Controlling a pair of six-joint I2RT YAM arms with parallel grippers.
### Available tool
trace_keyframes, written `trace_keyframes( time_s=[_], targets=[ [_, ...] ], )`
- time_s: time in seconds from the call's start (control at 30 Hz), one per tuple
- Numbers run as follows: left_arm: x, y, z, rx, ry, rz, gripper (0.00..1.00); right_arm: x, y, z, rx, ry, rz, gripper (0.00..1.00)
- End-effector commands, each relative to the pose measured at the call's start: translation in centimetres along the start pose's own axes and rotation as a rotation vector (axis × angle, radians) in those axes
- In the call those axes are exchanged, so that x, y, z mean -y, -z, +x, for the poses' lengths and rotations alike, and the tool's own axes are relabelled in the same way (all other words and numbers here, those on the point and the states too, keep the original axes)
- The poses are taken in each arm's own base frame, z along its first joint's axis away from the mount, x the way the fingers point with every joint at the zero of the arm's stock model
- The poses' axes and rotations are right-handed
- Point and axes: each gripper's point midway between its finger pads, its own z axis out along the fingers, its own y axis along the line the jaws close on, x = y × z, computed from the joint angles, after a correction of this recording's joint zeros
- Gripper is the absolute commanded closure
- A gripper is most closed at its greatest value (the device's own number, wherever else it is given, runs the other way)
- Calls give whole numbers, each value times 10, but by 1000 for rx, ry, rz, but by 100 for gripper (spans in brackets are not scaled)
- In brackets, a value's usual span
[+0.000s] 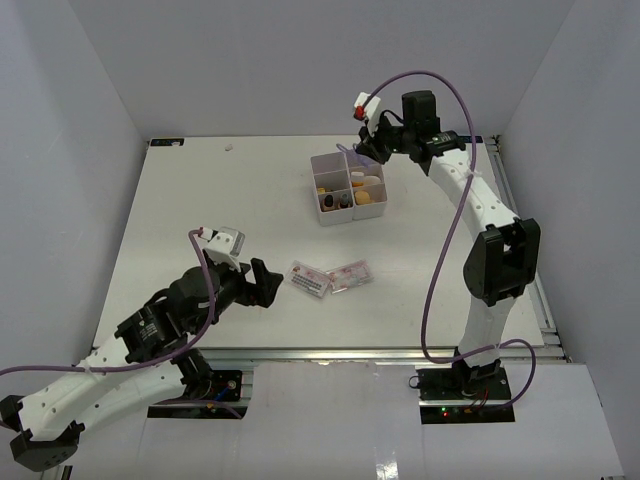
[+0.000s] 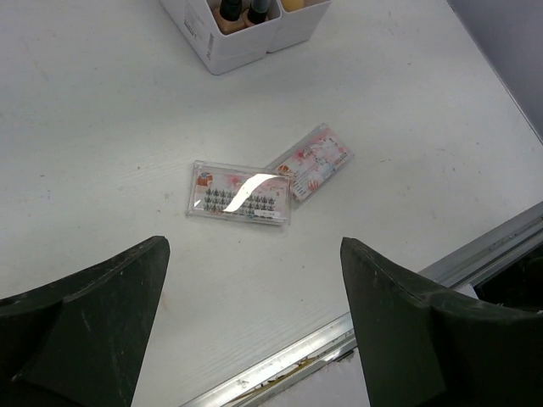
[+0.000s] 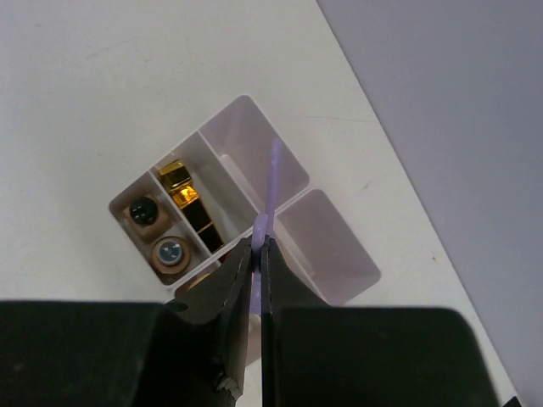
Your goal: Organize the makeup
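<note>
Two flat clear packets with pink-red print lie overlapping on the table, one [image 1: 308, 279] [image 2: 240, 194] on the left and one [image 1: 350, 275] [image 2: 311, 161] on the right. My left gripper [image 1: 265, 283] [image 2: 253, 248] hangs open just short of them, nothing between its fingers. My right gripper [image 1: 368, 150] [image 3: 257, 246] is shut on the thin purple tool [image 3: 273, 182], held above the white six-compartment box [image 1: 330, 218] [image 3: 371, 263]. The tool's tip points over the box's empty back-left compartment. A tan-orange sponge [image 1: 368, 197] sits in one compartment.
Two compartments of the box hold a gold-capped tube [image 3: 180, 182] and two small round-topped bottles [image 3: 144, 212]. The box's corner [image 2: 225, 51] shows at the top of the left wrist view. The table's metal front edge [image 2: 339, 335] runs just below the left fingers.
</note>
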Motion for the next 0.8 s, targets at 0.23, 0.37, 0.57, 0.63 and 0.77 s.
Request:
trace_keyframes(
  time_s=[0.23, 0.37, 0.57, 0.63, 0.77],
  targets=[
    [-12, 4, -4, 30, 1, -51, 6, 35, -14, 4, -13, 298, 35, 92],
    [-13, 4, -4, 32, 2, -55, 6, 36, -7, 15, -69, 422, 21, 92],
    [-13, 4, -4, 34, 3, -52, 5, 34, -4, 35, -151, 506, -4, 92],
    [-12, 4, -3, 30, 1, -51, 5, 35, -4, 40, -176, 511, -8, 92],
    [-13, 6, -5, 43, 8, -49, 5, 39, -3, 47, -225, 570, -13, 92]
  ],
)
